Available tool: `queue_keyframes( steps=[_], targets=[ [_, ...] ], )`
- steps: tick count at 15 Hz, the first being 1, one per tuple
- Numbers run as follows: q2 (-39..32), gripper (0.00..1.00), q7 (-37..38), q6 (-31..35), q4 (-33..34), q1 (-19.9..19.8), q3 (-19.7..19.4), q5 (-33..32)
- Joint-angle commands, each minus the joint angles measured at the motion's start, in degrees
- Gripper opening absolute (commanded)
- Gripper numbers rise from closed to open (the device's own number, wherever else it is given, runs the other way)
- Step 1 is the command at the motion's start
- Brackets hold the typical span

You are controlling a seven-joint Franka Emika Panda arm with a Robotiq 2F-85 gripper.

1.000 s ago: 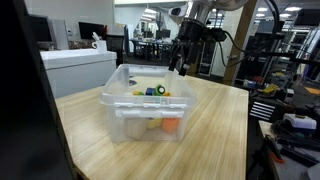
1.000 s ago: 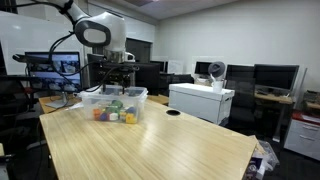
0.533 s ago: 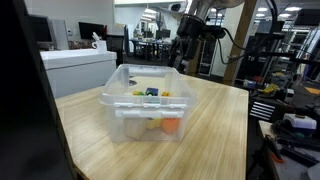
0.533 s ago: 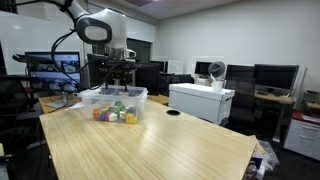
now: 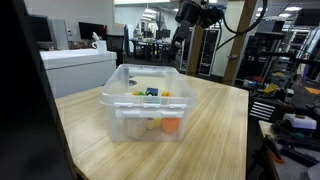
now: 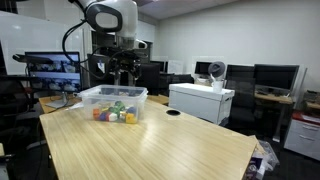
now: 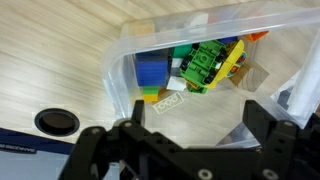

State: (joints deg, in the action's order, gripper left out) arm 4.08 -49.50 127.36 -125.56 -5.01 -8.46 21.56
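Bin [image 5: 140, 122] on table [image 5: 215, 130] corrals blocks [image 7: 205, 65]; your hand [image 6: 122, 74] hangs high above it, jaws wide apart, gripping nothing.

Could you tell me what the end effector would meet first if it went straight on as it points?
Most likely the green block in the clear bin, which the wrist view shows centred ahead of the open end effector; depth is unclear, so a neighbouring yellow block might come first.

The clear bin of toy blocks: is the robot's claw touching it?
Apart. In an exterior view the gripper hangs above the bin, with background showing between them.
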Motion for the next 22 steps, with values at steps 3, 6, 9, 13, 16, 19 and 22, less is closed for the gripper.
queue_keyframes(
  steps=[3, 6, 9, 13, 16, 19, 22],
  targets=[
    [-6.55, 1.0, 14.32, -5.69, 9.57, -2.13, -1.19, 2.47],
    [-8.72, 1.0, 22.37, -9.99, 14.83, -3.17, -1.09, 4.52],
    [-9.44, 1.0, 31.01, -14.17, 18.78, -4.03, -1.02, 6.66],
    [-10.11, 1.0, 41.61, -14.38, 22.14, -4.98, -1.43, 9.44],
    [-10.94, 1.0, 45.8, -12.13, 23.95, -5.58, -1.73, 8.71],
    [-11.86, 1.0, 48.48, -10.19, 25.08, -6.03, -1.94, 6.96],
    [-12.55, 1.0, 49.87, -8.38, 25.26, -6.15, -2.19, 4.63]
  ],
)
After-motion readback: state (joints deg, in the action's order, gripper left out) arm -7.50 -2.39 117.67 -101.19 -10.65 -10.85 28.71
